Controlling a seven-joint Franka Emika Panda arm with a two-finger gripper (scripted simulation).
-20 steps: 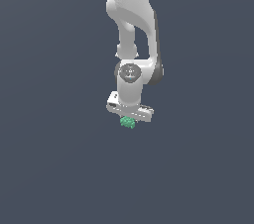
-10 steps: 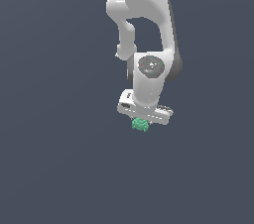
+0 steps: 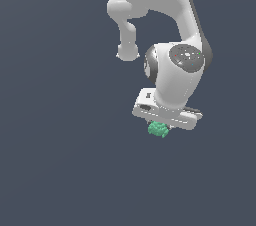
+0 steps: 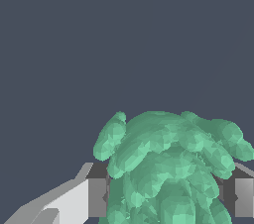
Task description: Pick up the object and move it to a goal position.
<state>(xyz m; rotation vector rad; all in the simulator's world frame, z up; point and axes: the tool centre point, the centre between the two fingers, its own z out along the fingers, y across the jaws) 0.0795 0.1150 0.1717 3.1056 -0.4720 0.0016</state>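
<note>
The object is a small mint-green, lumpy figurine. It sits just under the white hand of the arm in the exterior view. My gripper is shut on it and holds it in the air. In the wrist view the object fills the space between the two fingers, whose pads press on both its sides. Most of the fingers are hidden behind the hand in the exterior view.
The white arm reaches down from the top of the exterior view. Around it is only a plain dark grey-blue background with no edges or other objects showing.
The arm has swung towards the exterior view's right and closer to the camera, carrying the green object with it. The grip has stayed shut on it.
</note>
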